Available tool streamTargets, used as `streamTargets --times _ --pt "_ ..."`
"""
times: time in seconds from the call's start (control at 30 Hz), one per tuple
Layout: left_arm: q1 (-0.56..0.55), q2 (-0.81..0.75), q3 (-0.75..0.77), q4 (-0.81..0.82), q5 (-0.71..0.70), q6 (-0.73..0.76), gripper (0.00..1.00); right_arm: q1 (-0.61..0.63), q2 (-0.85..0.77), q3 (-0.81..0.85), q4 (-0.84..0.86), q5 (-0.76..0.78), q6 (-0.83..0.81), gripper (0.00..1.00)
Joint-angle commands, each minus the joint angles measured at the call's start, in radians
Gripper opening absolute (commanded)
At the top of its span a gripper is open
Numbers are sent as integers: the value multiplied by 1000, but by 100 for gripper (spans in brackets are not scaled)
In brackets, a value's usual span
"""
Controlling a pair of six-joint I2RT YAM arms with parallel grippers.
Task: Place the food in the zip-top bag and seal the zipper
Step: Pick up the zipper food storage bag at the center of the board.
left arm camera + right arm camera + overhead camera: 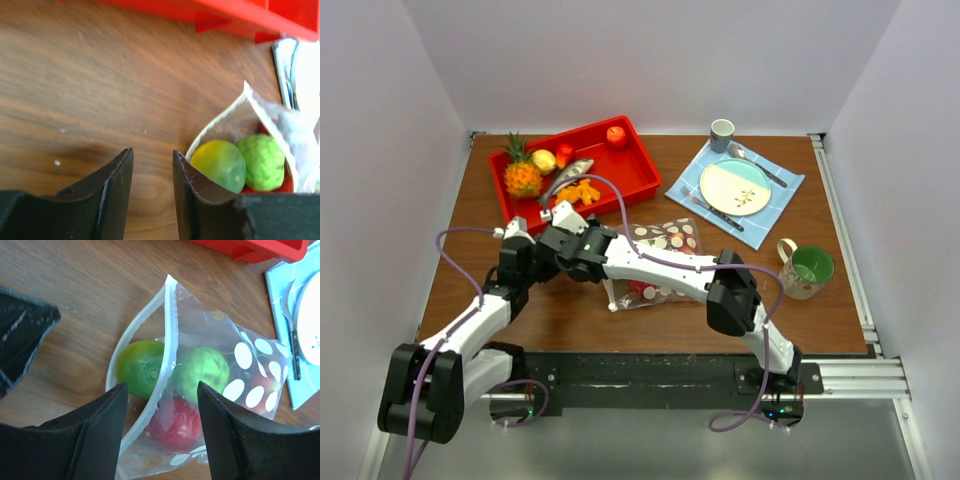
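Bare tabletop lies left of the zip-top bag, running back to the red tray. The bag's gaping mouth is crowded: the right hand straddles its zipper and the left hand sits just beside it. Right of the bag stand a placemat and a green mug. The right arm crosses the bag's near side.

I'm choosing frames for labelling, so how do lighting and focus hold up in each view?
Top external: evenly lit, sharp, soft shadows on the table. Left wrist: left end effector slightly soft, blown-out white at the right edge. Right wrist: zip-top bag crisp, plate overexposed.
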Motion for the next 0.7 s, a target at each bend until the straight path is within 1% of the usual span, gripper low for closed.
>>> streamTargets --times 0.0,0.13,0.27,0.37,0.4,0.47,0.5,0.53,0.6,0.67 --pt "-47 32 -46 174 60 -58 41 -3 38 70 -66 81 -28 62" --pt "-75 44 -75 210 56 -75 40 -6 90 109 -101 104 -30 63" --pt "-97 52 -80 229 51 -79 39 -21 89 111 -114 131 -27 61" --pt "-110 56 -84 244 53 -84 39 -34 69 107 -115 147 -31 46" --pt "-116 61 -83 252 54 -85 39 -37 64 108 -117 145 -33 32" --pt "-121 64 -81 258 57 -87 39 -40 52 111 -122 145 -33 19" --pt "-124 62 -80 261 60 -88 39 -40 35 113 -125 144 -28 9" --pt "-127 59 -75 261 63 -87 38 -40 24 110 -126 145 -28 4" --pt "-129 44 -69 251 70 -84 38 -43 -11 110 -132 148 -22 0" --pt "-132 26 -49 234 71 -75 39 -47 -39 107 -138 150 -22 0"
